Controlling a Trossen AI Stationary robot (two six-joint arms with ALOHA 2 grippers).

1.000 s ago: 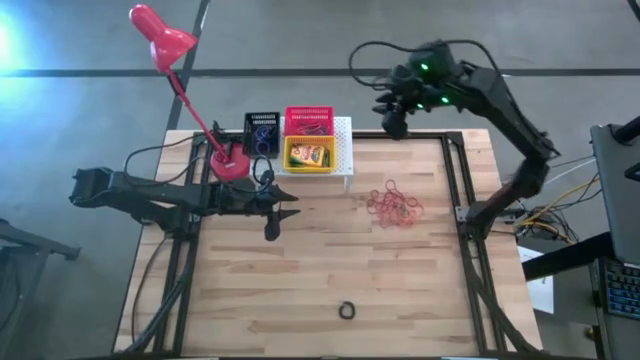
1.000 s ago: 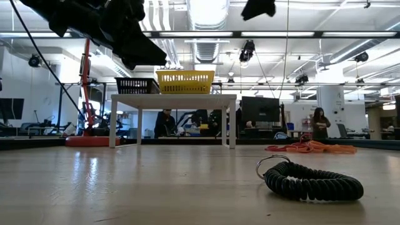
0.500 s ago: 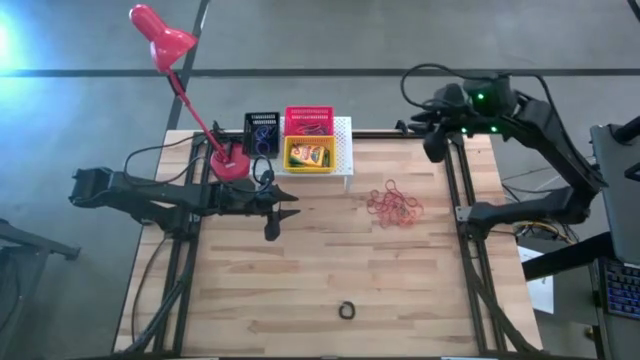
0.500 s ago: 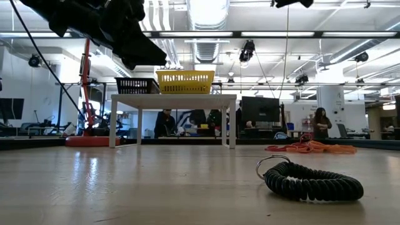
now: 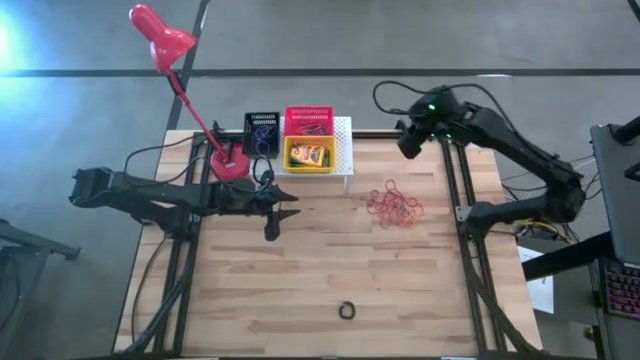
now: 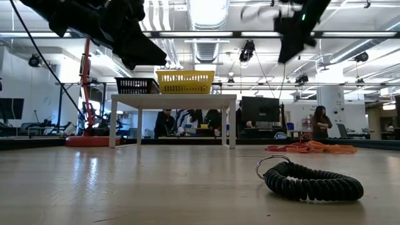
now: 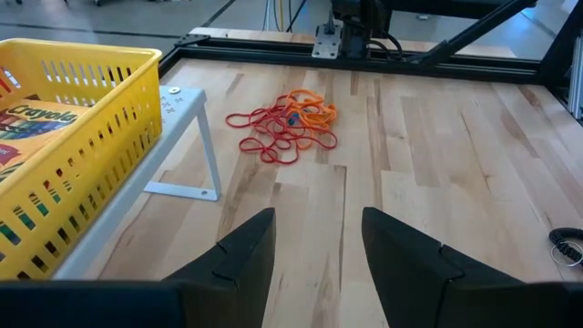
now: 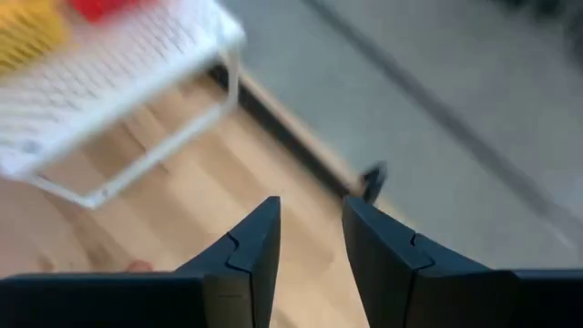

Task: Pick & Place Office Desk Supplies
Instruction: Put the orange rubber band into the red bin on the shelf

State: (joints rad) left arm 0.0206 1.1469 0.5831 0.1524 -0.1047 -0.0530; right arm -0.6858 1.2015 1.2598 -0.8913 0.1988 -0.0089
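Note:
A pile of red-orange rubber bands lies on the table right of centre; it also shows in the left wrist view. A black coiled ring lies near the front edge. A crayon box lies in the yellow basket. The yellow basket, the red basket and the black basket are at the white stand. My left gripper hangs open and empty in front of the stand. My right gripper is open and empty above the far right part of the table.
A red desk lamp stands with its base at the far left, beside the black basket. Dark rails run along the table's left, right and far edges. Bare wood lies between the rubber bands and the coiled ring.
My right gripper has swung from beyond the far edge toward the table's right edge, then back a little to the left, and has come down lower over the far right part of the table. It stays open and empty.

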